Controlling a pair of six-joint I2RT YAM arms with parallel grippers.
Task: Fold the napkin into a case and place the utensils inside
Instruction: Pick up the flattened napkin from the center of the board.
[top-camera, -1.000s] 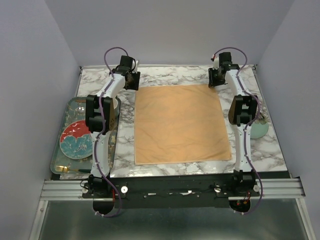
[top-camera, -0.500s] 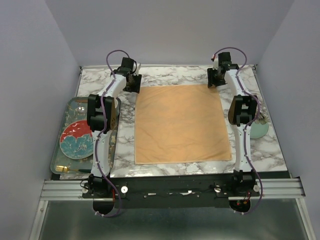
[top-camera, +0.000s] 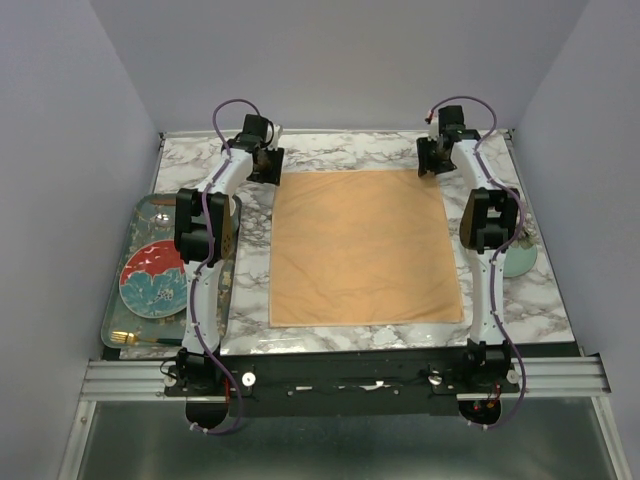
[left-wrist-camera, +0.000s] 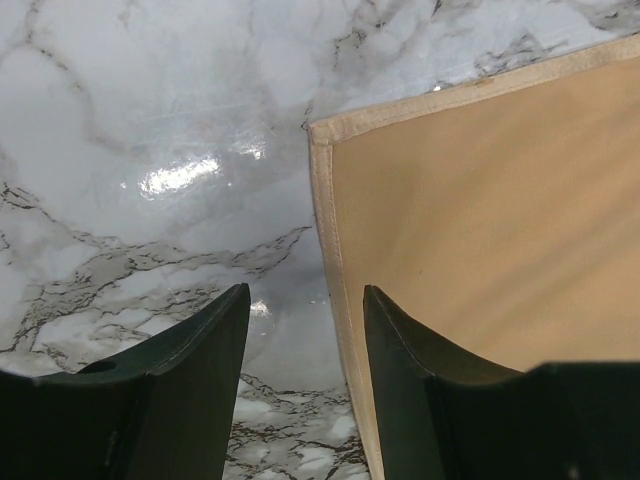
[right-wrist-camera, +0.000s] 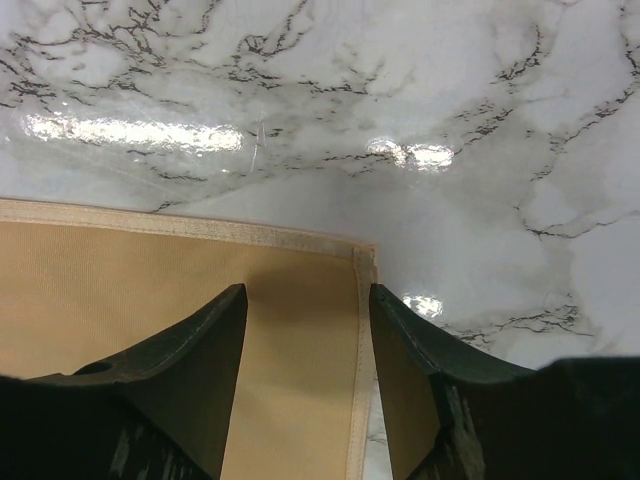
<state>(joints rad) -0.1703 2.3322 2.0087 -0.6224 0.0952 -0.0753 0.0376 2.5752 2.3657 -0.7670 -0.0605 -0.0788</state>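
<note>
Napkin (top-camera: 360, 250) lies flat in the top view, one far corner at the left gripper (top-camera: 265, 162) and the other at the right gripper (top-camera: 432, 158).

Left wrist view: the corner sits just ahead and rightward of parted, empty fingers (left-wrist-camera: 190, 380).

Right wrist view: the corner sits just ahead between parted fingers (right-wrist-camera: 190, 380); whether they touch the cloth is unclear.

- You have one peach-orange satin cloth napkin (top-camera: 360, 250).
- One white-and-grey marble worktop (top-camera: 330, 150).
- One grey patterned rectangular tray (top-camera: 150, 212).
- Two round plates: one red-and-teal patterned plate (top-camera: 152, 280), one pale green plate (top-camera: 522, 262).
- Of the gold metal cutlery (top-camera: 142, 340) you can count only one fork head (top-camera: 119, 338).
</note>
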